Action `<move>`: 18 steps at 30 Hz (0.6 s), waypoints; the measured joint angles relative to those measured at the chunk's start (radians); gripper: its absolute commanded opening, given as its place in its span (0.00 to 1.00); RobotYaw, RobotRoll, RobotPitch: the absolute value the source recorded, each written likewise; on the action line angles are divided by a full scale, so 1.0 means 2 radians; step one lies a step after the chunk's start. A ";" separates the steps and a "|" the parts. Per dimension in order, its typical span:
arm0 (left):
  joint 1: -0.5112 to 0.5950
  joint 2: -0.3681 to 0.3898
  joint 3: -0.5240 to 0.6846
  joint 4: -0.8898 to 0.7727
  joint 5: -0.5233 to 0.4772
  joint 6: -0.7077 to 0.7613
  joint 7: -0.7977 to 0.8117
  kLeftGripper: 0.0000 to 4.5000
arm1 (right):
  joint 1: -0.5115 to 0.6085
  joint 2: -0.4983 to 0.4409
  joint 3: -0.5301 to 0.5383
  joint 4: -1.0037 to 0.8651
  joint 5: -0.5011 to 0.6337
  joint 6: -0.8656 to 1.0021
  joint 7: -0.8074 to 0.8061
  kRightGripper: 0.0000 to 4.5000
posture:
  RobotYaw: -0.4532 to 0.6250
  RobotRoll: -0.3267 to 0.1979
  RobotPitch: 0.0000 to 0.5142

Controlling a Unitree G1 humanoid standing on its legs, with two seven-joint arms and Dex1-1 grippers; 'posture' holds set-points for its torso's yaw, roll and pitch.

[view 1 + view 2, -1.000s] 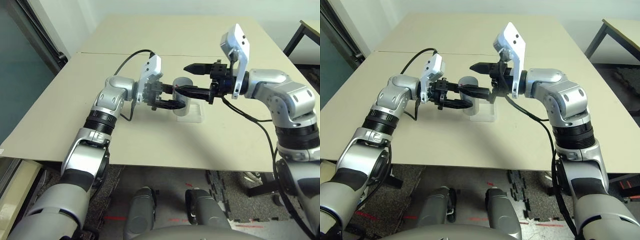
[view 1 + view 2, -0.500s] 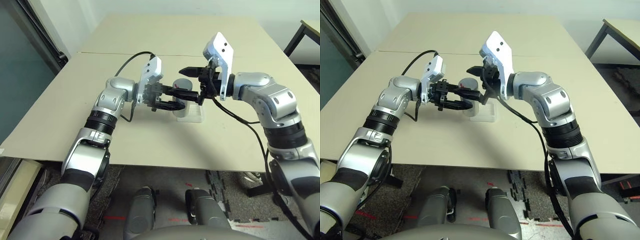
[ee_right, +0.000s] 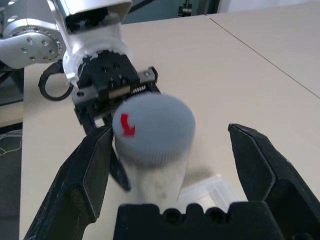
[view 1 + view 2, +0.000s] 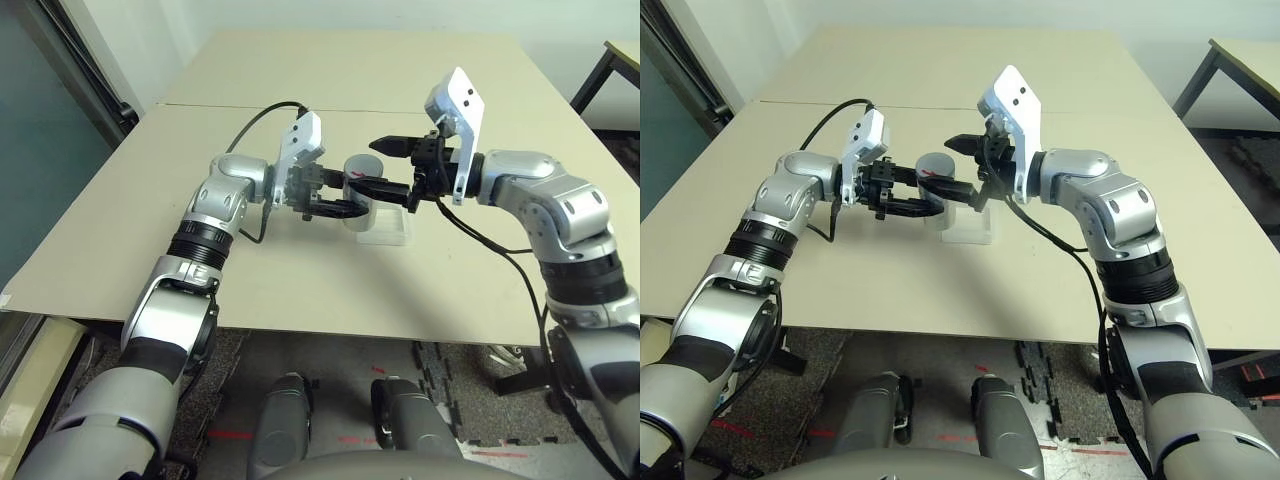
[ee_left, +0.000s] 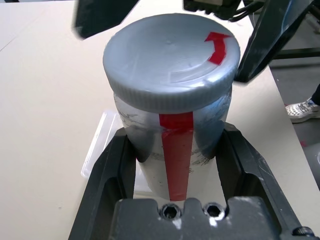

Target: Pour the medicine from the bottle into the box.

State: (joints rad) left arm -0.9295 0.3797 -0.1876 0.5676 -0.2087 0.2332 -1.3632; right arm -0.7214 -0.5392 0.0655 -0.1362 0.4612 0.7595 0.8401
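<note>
So the bottle [image 5: 172,135] is upright in the air, white body with a red stripe down its side, and the grey cap [image 5: 170,57] is on it, with a little red arrow printed on top. It sits right above the box [image 4: 384,230], the clear shallow tray lying flat on the beige table [image 4: 300,290]. From the head views the bottle looks held just above the tray rather than standing in it, but honestly I can't tell for sure whether its bottom touches.

The left gripper [image 4: 352,200] comes in from the robot's left and is clamped on the bottle's body below the cap, one black finger on each side of the red stripe. Solid grip, fingers [image 5: 112,175] pressed against the white wall.

The right gripper [image 3: 172,165] comes in from the other side with its jaws spread wide. In its wrist view the cap sits between its two fingers, right up against the left one with a clear gap only to the right one, so it isn't gripping anything. In the head views one finger [image 4: 388,146] reaches past the cap's far side and the other passes its near side.

No pill that I can make out.
</note>
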 measured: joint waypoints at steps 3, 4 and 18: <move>0.000 0.009 0.002 0.000 0.000 -0.001 -0.007 0.55 | 0.002 -0.032 -0.041 0.016 -0.002 0.006 -0.018 1.00 | 0.39 0.62 0.18; 0.001 0.009 0.002 0.000 0.000 -0.001 -0.008 0.55 | 0.002 -0.040 -0.053 0.021 -0.002 0.006 -0.021 1.00 | 0.39 0.62 0.18; 0.002 0.008 0.002 0.001 0.000 -0.004 -0.009 0.55 | 0.030 -0.056 -0.057 -0.005 0.028 0.034 -0.003 1.00 | 0.39 0.62 0.18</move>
State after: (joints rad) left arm -0.9254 0.3961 -0.1828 0.5698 -0.2089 0.2245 -1.3821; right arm -0.6620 -0.6506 -0.0495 -0.1457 0.5180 0.8281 0.8345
